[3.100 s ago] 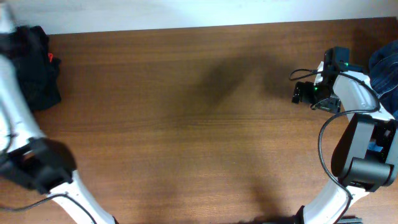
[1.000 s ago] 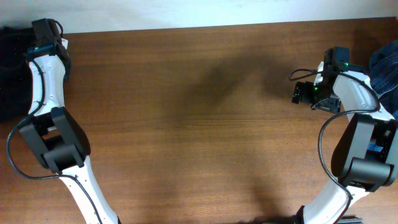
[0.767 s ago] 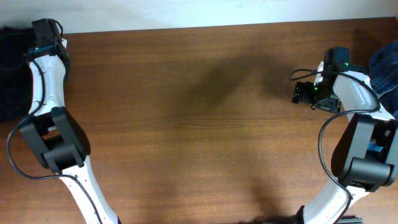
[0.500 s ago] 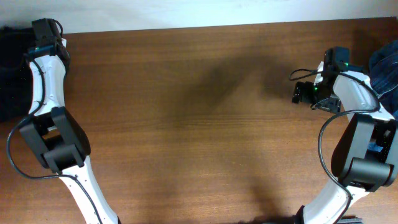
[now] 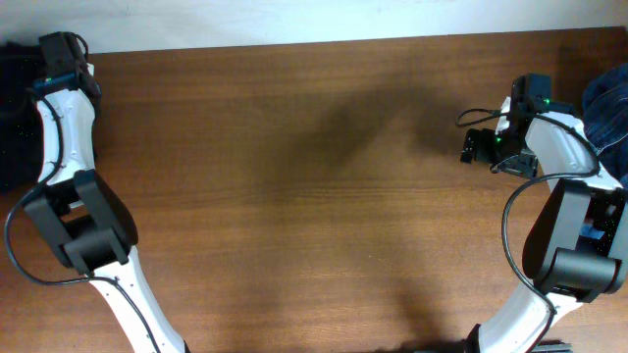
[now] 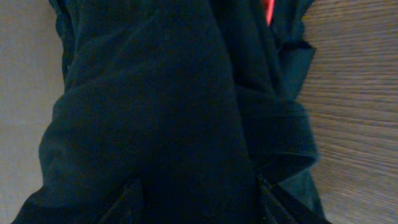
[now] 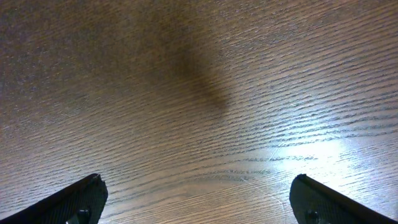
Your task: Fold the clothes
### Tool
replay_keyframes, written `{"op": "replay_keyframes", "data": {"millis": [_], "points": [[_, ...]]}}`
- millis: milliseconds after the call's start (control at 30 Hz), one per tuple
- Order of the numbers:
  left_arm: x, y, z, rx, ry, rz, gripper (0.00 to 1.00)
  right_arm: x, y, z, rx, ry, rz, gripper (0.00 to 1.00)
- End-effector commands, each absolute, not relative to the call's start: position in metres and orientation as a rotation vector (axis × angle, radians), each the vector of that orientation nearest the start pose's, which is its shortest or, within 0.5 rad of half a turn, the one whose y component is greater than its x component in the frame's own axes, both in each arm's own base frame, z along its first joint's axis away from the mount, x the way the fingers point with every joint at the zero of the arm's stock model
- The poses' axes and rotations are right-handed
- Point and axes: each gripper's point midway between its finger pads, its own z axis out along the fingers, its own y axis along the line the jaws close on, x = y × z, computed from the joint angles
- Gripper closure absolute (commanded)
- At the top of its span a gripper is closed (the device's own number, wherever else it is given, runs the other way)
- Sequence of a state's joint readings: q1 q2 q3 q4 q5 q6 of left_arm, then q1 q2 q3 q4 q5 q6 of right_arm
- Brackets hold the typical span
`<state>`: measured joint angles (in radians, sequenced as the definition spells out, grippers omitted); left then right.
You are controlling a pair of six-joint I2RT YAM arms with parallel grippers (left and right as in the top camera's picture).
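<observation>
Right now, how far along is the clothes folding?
Done: nothing folded shows. In hand: the left gripper, open, is down at the bunched black clothes at the left edge of the table; the right gripper hangs open over bare wood. To do: grasping, spreading and every fold.

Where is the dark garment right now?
The crumpled black cloth garment lies at the far-left edge of the brown wooden table in the overhead view, beneath the left pincer; it fills most of the left wrist view.
</observation>
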<state>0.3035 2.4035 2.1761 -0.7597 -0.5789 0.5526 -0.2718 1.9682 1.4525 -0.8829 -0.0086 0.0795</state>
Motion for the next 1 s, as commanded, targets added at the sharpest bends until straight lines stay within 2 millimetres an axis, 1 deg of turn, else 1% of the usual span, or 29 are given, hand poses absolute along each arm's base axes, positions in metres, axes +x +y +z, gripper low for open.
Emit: {"op": "replay_keyframes", "data": {"millis": [0, 67, 133, 167, 267, 300, 367, 433, 600, 867, 967], "points": [[0.527, 0.267, 0.094, 0.092, 2.706, 1.058, 0.43, 0.398, -0.11, 0.057, 0.525, 2.889, -0.008, 0.01], [0.527, 0.267, 0.094, 0.093, 2.706, 1.059, 0.44, 0.398, -0.11, 0.057, 0.526, 2.889, -0.008, 0.01], [0.527, 0.269, 0.095, 0.102, 2.703, 1.074, 0.63, 0.398, -0.11, 0.057, 0.525, 2.889, -0.008, 0.01], [0.527, 0.27, 0.097, 0.093, 2.696, 1.09, 0.75, 0.398, -0.11, 0.057, 0.525, 2.889, -0.008, 0.01], [0.528, 0.278, 0.108, 0.05, 2.654, 1.191, 0.97, 0.398, -0.11, 0.057, 0.525, 2.889, -0.008, 0.01], [0.528, 0.28, 0.112, 0.032, 2.637, 1.231, 1.0, 0.398, -0.11, 0.057, 0.525, 2.889, -0.008, 0.02], [0.528, 0.287, 0.122, -0.013, 2.597, 1.304, 1.0, 0.398, -0.11, 0.057, 0.525, 2.889, -0.008, 0.01], [0.529, 0.29, 0.128, -0.036, 2.572, 1.33, 1.0, 0.398, -0.11, 0.057, 0.525, 2.889, -0.008, 0.02], [0.535, 0.293, 0.141, -0.064, 2.528, 1.331, 1.0, 0.398, -0.11, 0.057, 0.525, 2.889, -0.008, 0.01], [0.548, 0.312, 0.171, -0.17, 2.384, 1.344, 1.0, 0.398, -0.11, 0.057, 0.525, 2.889, -0.008, 0.01], [0.552, 0.318, 0.177, -0.154, 2.353, 1.348, 1.0, 0.398, -0.11, 0.057, 0.525, 2.889, -0.008, 0.01]]}}
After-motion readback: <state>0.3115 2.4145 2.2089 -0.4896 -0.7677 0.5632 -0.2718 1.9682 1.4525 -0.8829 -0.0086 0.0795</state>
